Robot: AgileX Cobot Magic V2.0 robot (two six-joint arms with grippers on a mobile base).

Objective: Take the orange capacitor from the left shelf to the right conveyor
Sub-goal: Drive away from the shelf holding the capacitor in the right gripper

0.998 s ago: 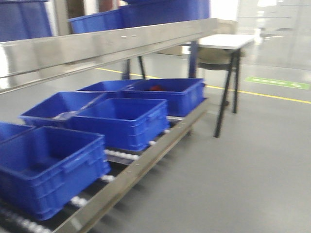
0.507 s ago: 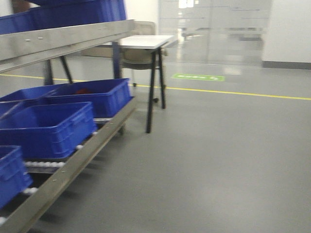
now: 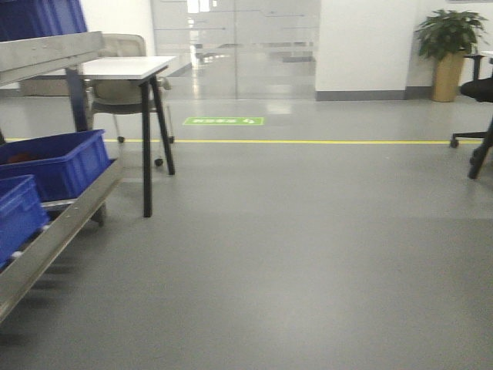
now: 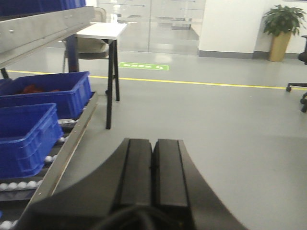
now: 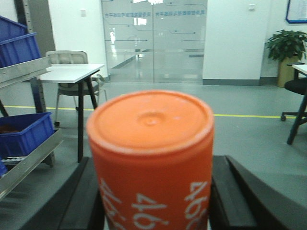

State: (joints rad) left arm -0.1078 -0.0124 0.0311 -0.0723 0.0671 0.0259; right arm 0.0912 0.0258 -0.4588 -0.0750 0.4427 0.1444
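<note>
Orange fills your right wrist view: the orange capacitor [image 5: 151,158] stands upright in your right gripper [image 5: 152,196], its round cap toward the camera and the white "4680" print reading upside down along its side. The black fingers [image 5: 85,203] press against it from both sides, so it is pinched firmly, well apart from the left shelf [image 3: 58,220]. Your left gripper [image 4: 152,160] has its two black fingers [image 4: 136,172] pressed flat together, pointing out over the grey floor [image 3: 308,254]. In the front view the shelf's steel rail runs along the left edge, with blue bins [image 3: 58,158] sitting on its white rollers. In the left wrist view the farther bin holds something red [image 4: 29,89] that you cannot make out. Just past the shelf's end stands a white-topped table [image 3: 127,66] on black legs, a chair [image 3: 115,91] tucked under it. Beyond, a yellow line [image 3: 308,142] crosses the floor near a green marking [image 3: 223,121], and a potted plant [image 3: 448,50] stands by the far wall.
</note>
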